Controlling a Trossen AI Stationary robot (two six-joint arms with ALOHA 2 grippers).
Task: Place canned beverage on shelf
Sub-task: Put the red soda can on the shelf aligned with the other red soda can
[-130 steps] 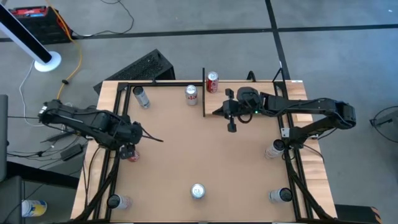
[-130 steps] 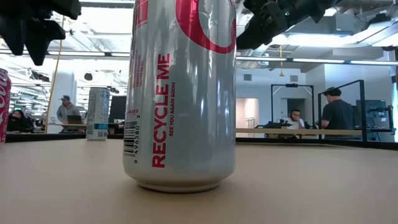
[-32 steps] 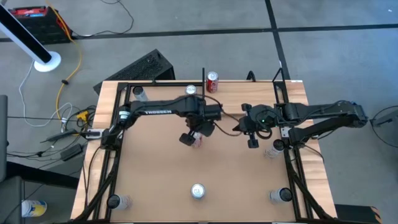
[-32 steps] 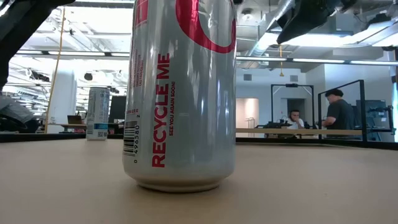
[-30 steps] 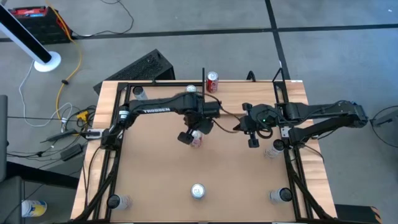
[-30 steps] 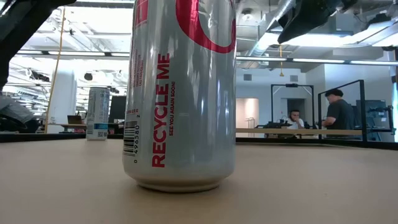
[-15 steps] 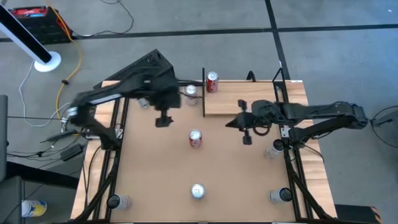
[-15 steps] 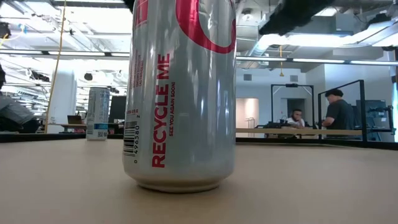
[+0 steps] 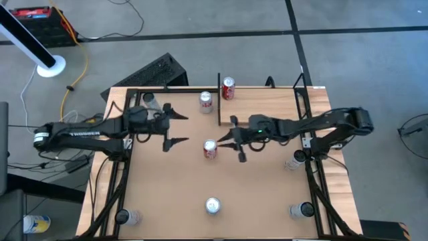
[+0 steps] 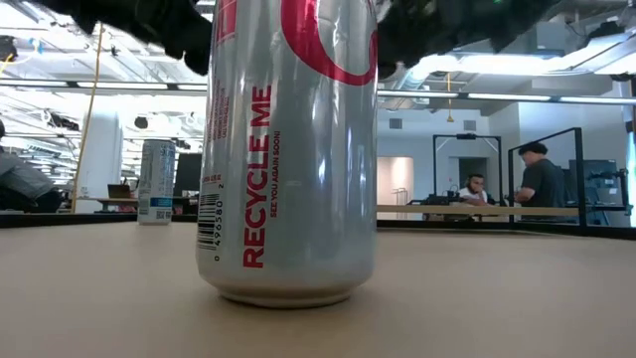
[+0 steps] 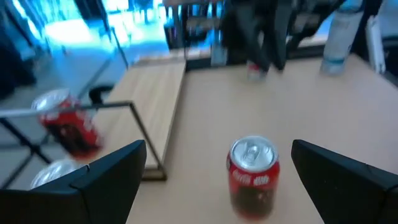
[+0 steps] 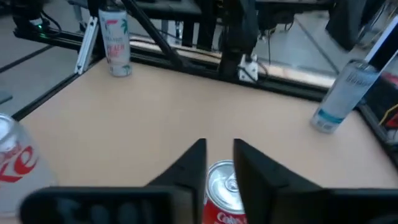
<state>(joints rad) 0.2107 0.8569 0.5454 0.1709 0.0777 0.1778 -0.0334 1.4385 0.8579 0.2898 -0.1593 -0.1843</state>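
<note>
A red can (image 9: 210, 148) stands upright on its base in the middle of the brown table; it also shows in the left wrist view (image 11: 252, 176). My left gripper (image 9: 184, 128) is wide open to the can's left, apart from it. My right gripper (image 9: 221, 139) is slightly open, its tips just right of the can's top (image 12: 224, 180). The shelf (image 9: 264, 100), a pale plank with a black upright bar (image 9: 219, 99), lies at the far side. Another red can (image 9: 228, 88) stands on its far left corner. My right gripper's fingertips (image 12: 194, 163) stand right by the red can's top rim, coming level from the table's right. I cannot tell whether they touch it. The can stands upright on the table.
A silver can (image 9: 205, 100) stands left of the shelf's bar, another (image 9: 150, 102) at the far left. A silver can (image 9: 212, 205) stands near the front edge and fills the low view (image 10: 293, 149). Bottles (image 9: 296, 161) stand at the table's frame corners.
My left gripper has let go of the red can in the middle of the table, swung away toward the far left and now sits open to the can's left. The can stays upright where it was set. My right gripper has gone toward the table's left, up to the can.
</note>
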